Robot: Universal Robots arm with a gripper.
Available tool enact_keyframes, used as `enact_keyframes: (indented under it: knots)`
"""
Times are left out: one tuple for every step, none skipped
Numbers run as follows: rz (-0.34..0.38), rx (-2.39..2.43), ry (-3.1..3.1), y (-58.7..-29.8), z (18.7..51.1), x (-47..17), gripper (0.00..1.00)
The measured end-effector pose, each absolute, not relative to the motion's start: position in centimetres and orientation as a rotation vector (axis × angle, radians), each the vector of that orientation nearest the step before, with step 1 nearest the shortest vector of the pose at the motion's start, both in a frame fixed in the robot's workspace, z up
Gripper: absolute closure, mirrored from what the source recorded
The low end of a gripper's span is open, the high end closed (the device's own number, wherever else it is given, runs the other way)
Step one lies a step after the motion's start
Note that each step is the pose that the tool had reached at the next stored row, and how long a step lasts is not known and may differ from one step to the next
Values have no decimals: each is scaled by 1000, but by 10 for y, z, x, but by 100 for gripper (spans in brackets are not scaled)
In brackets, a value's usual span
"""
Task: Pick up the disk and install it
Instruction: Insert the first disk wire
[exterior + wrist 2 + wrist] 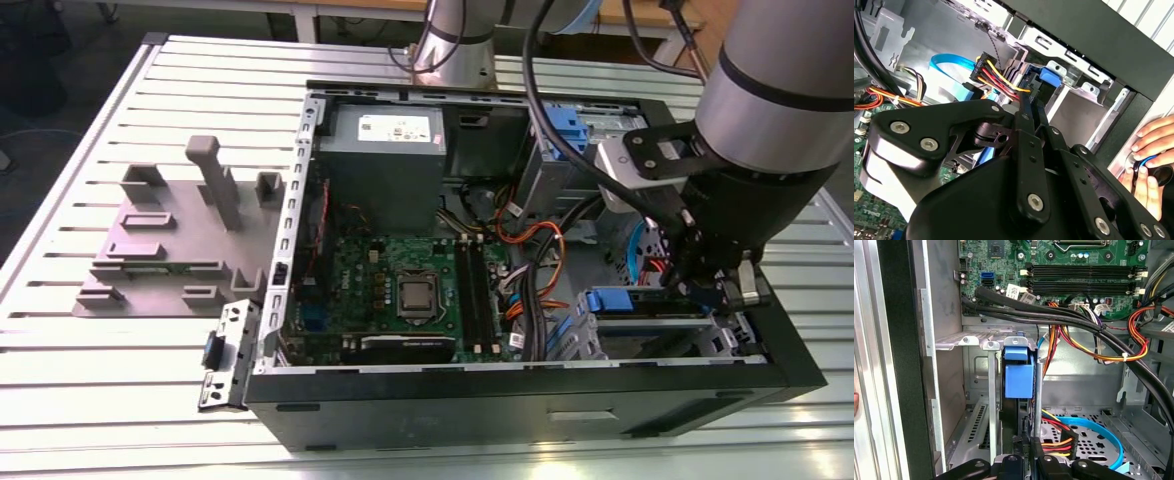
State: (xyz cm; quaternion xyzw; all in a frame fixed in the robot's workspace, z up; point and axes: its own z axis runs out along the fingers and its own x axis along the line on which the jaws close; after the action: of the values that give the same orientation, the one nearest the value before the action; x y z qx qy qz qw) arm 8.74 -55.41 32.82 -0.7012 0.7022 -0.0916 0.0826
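The hand (714, 290) is reaching down inside the open case (534, 385) at its front corner bay, its black fingers (1026, 462) closing on the disk (1018, 377), which is standing on edge in the metal cage (991, 405). To seat it well, I judge it should be pushing straight along the rails, avoiding the cables (1064, 347). A person's hand (1149, 155) is resting outside.
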Motion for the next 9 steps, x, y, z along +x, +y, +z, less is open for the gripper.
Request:
enact_keyframes:
  knots:
    - [-274, -2093, 2098, -554, 328, 87, 83]
    - [-274, -2092, 2100, -554, 328, 87, 83]
    - [-274, -2090, 2102, -554, 329, 87, 83]
    - [-274, -2090, 2102, -554, 330, 87, 83]
    - [-274, -2089, 2102, -554, 330, 87, 83]
    - [-274, -2089, 2103, -554, 330, 87, 83]
    - [-274, -2088, 2103, -554, 330, 87, 83]
    - [-274, -2087, 2104, -554, 330, 87, 83]
    - [-274, -2086, 2106, -554, 330, 87, 83]
